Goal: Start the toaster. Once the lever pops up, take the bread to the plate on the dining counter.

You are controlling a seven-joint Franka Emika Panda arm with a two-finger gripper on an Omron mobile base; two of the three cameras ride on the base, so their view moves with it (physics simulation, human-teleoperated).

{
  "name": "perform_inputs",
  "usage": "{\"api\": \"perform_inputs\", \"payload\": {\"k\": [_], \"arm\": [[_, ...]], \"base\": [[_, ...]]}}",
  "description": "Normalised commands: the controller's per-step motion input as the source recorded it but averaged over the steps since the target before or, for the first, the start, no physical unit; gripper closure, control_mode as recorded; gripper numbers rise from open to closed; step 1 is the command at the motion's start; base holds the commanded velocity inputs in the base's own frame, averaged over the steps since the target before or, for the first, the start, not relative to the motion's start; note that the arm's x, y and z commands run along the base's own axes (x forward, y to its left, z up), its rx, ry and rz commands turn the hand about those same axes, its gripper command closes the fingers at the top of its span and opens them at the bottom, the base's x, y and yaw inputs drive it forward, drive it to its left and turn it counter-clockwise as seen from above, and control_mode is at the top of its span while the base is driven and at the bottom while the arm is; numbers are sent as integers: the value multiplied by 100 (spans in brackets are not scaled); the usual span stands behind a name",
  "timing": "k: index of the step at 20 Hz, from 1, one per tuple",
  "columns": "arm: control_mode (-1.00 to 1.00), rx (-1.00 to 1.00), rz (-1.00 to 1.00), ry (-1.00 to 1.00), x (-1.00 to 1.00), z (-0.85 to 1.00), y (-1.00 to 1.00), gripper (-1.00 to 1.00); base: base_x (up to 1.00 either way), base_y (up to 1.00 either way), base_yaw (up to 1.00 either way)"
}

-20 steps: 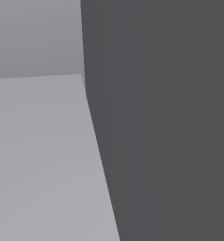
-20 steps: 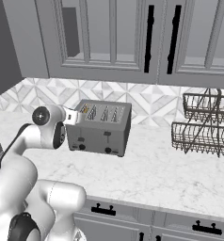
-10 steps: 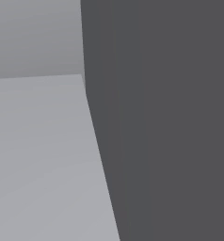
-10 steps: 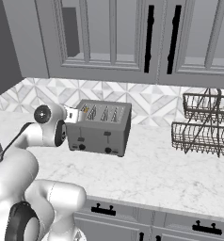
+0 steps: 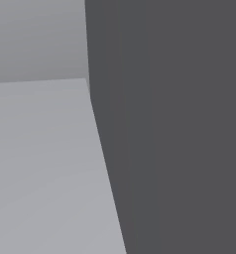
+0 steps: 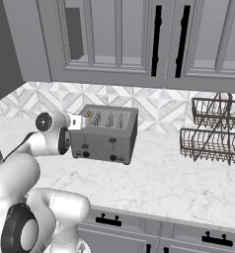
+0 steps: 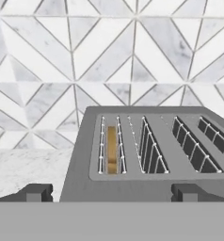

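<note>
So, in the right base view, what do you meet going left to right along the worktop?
Robot arm → toaster → bare marble worktop → wire basket rack.

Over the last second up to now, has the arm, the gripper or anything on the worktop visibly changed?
Only slightly: in the right base view the white arm's wrist has eased a little up and towards the grey four-slot toaster. The open two-finger gripper has taken hold of nothing. The toaster, the tan-brown slice of bread in its slot and the tiered dark wire basket rack stayed put.
</note>
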Motion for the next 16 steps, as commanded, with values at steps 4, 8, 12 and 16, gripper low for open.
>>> {"api": "perform_inputs", "payload": {"k": [4, 8, 12, 16], "arm": [[-100, -1, 0, 0, 25, -11, 0, -100], [-100, 0, 0, 2, 27, -4, 0, -100], [-100, 0, 0, 5, 27, -1, 0, -100], [-100, 0, 0, 4, 22, -9, 0, -100]], "base": [[0, 0, 0], [0, 0, 0], [0, 0, 0], [0, 0, 0]]}}
